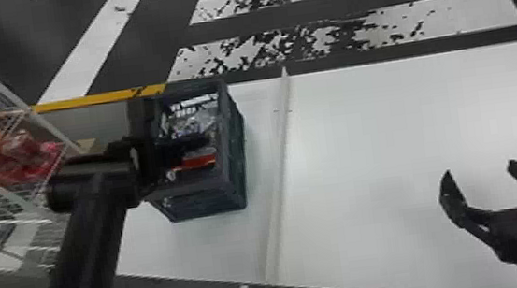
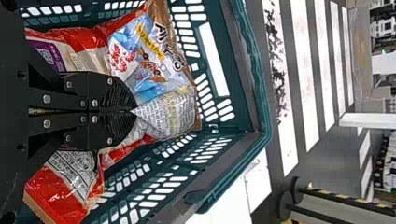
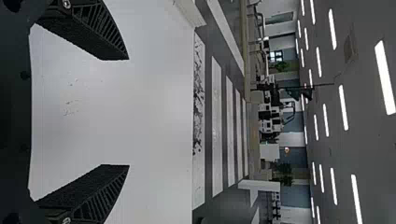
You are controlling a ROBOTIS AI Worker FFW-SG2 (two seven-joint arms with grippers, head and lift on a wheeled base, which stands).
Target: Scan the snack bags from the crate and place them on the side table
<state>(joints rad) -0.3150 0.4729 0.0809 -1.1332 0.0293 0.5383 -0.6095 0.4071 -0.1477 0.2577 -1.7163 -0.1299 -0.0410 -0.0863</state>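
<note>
Down in the crate (image 1: 206, 204), left fingers (image 2: 117, 97) clamped on corner of silvery bag (image 2: 166, 114), best lifted slow and straight lest it slip; right fingers (image 1: 452, 201) apart over desk (image 1: 367, 156).

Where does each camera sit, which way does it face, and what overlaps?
Head view: on the head, forward and down over the crate and white table; left arm and open right gripper show.
Left wrist view: on the left wrist, past the shut left gripper into the crate at snack bags.
Right wrist view: on the right wrist, between its gripper's spread fingers across the table into the room.
Shared: head and left wrist views, the crate; both wrist views, striped floor.
</note>
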